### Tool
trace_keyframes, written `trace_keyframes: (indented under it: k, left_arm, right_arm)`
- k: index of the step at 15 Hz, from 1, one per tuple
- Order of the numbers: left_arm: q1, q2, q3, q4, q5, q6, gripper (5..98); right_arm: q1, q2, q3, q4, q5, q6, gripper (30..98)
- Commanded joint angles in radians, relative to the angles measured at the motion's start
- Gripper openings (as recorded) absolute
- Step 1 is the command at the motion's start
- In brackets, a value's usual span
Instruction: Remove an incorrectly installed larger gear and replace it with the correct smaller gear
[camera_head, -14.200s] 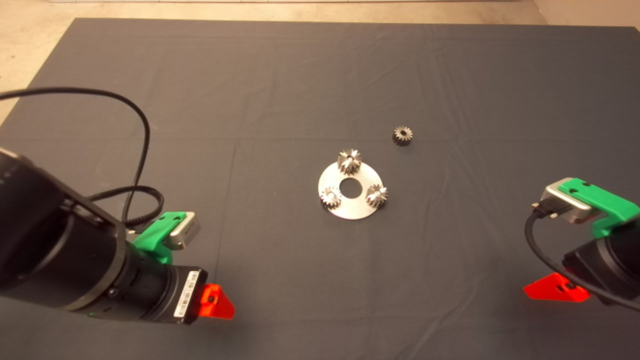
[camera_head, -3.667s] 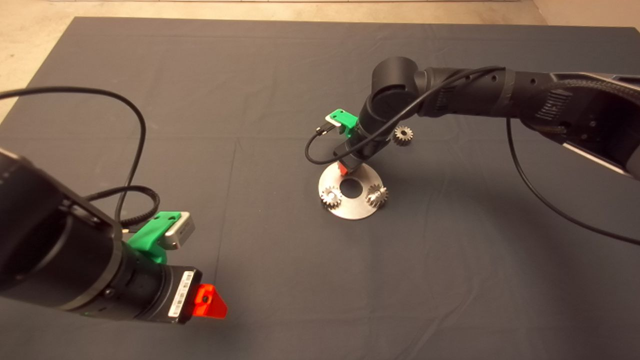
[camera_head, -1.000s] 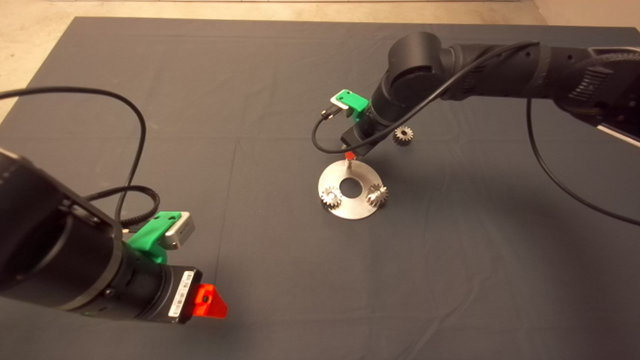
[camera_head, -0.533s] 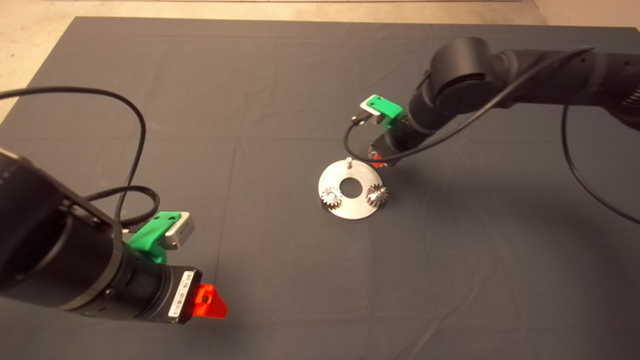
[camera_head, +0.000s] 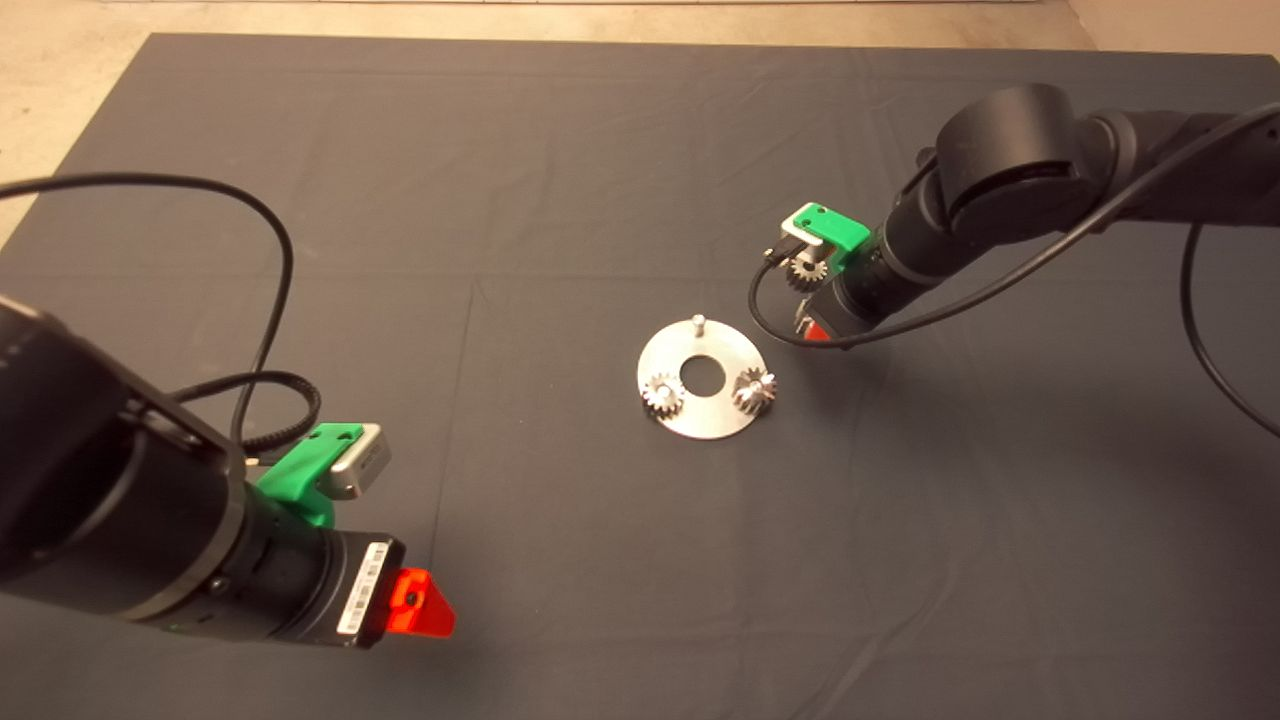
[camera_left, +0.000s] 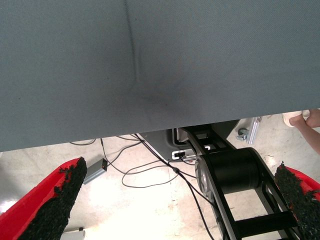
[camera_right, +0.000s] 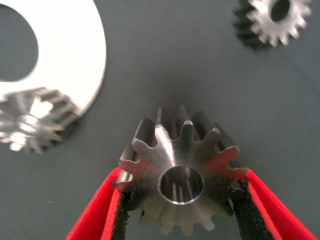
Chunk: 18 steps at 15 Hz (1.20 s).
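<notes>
dark mat (camera_head: 560, 180) on the bench: the larger gear (camera_right: 181, 177) is clamped in the right pincer (camera_right: 182, 200), beside the plate (camera_head: 700, 415); removal step. set-down is called for next, then fetching the smaller gear (camera_head: 806, 270). left pincer (camera_left: 170, 200) parked, fingers apart.

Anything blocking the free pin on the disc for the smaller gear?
Nothing visible. The pin stands bare on the disc; the smaller gear lies on the mat beside the right gripper, which holds the larger gear.
</notes>
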Motion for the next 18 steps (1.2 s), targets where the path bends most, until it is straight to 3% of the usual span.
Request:
trace_keyframes:
  k: [1,7,18]
  left_arm:
    - [-0.006,-0.004,0.014,-0.016,0.001,-0.005,97.6]
    - [-0.006,-0.003,0.014,-0.016,0.0,-0.005,97.6]
    - [-0.006,-0.003,0.014,-0.016,0.0,-0.005,97.6]
  right_arm:
    - [0.032,-0.043,0.066,-0.002,-0.01,0.035,46.1]
    - [-0.005,-0.161,0.18,-0.002,-0.01,0.057,46.2]
    - [-0.102,-0.17,0.193,-0.006,-0.007,0.086,46.1]
